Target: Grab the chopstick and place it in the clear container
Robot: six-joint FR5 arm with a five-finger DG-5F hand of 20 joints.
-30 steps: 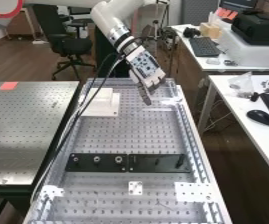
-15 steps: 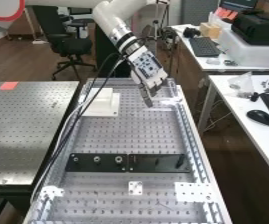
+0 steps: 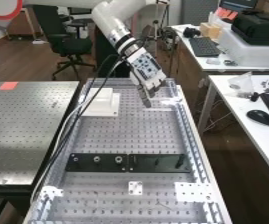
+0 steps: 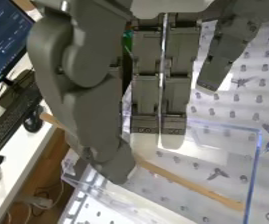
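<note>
The robot hand (image 3: pixel 145 67) has been lowered slightly toward the surface (image 3: pixel 131 136). Its fingers are held straight and spread, with nothing pinched. The chopstick (image 4: pixel 191 186) is seen slanted across the clear container (image 4: pixel 254 162), one end jutting out; placement may be nearly completed.

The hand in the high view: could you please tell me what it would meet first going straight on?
Probably the clear container, towards which the hand slants down. The chopstick crosses close to that line, though, and depth is unclear, so I cannot be certain.
</note>
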